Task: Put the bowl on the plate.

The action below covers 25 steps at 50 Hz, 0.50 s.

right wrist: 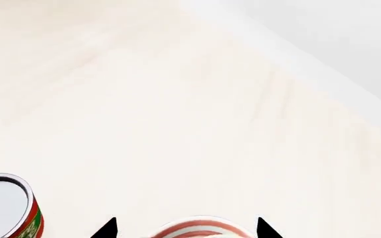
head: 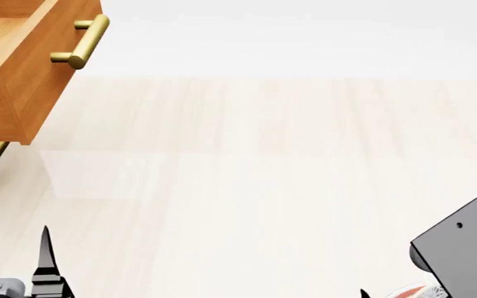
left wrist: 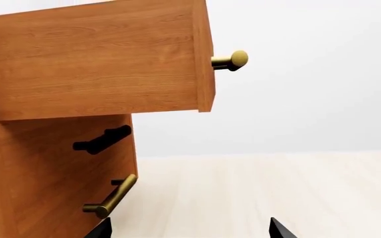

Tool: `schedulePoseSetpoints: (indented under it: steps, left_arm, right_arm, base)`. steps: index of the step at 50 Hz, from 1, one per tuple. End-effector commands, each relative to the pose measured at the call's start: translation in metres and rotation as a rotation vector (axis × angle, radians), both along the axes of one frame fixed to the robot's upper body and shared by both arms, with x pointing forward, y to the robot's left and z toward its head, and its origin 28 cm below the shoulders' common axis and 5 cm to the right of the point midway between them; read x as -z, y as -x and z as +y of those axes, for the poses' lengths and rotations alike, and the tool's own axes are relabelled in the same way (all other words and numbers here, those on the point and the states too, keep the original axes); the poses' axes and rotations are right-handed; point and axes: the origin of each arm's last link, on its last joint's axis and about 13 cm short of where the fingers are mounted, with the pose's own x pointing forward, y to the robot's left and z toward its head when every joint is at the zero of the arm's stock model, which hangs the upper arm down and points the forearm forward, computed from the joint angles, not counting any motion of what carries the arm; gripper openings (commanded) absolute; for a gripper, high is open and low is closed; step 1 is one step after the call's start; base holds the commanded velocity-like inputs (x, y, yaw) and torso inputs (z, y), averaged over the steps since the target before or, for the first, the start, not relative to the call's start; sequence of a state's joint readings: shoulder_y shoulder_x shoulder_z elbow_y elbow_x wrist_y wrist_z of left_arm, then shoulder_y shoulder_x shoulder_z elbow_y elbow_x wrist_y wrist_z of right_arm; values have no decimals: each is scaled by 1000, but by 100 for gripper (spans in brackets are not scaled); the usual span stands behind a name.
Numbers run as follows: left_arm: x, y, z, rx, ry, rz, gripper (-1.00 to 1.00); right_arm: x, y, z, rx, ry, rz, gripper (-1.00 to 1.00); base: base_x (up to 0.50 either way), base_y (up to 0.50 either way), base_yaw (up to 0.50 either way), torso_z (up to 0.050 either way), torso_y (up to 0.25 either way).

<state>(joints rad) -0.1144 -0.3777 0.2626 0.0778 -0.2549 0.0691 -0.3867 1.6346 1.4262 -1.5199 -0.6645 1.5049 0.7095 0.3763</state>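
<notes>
The plate (right wrist: 202, 227) shows only as an edge with red rings, at the lower border of the right wrist view. My right gripper (right wrist: 187, 231) is open, its two black fingertips (right wrist: 108, 229) standing either side of that rim, with nothing held. A sliver of the plate (head: 408, 292) also peeks out beside my right arm (head: 469, 248) in the head view. My left gripper (left wrist: 189, 231) is open and empty over the pale floor, close to the wooden cabinet. The bowl is out of view.
A red can (right wrist: 8, 208) with a silver top stands beside the plate. A wooden cabinet (left wrist: 51, 168) has its top drawer (head: 23, 68) pulled out, with brass handles (left wrist: 111, 197) and a black handle (left wrist: 102, 140) on its front. Pale wooden surface (head: 272, 161) runs to a white wall.
</notes>
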Motion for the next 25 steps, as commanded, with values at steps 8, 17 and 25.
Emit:
schedulePoseSetpoints:
  steps: [8, 17, 25]
  left_arm:
    - [0, 1, 0, 0, 0, -2, 100]
    - [-2, 2, 0, -2, 1, -4, 100]
    - [-1, 2, 0, -1, 1, -5, 100]
  right_arm:
    - [-10, -9, 16, -68, -17, -140, 100]
    - [-13, -12, 22, -85, -25, -199, 100]
    - [-18, -14, 27, -107, -32, -283, 100]
  base:
    - [0, 0, 0, 0, 0]
    - [0, 0, 0, 0, 0]
    - [0, 0, 0, 0, 0]
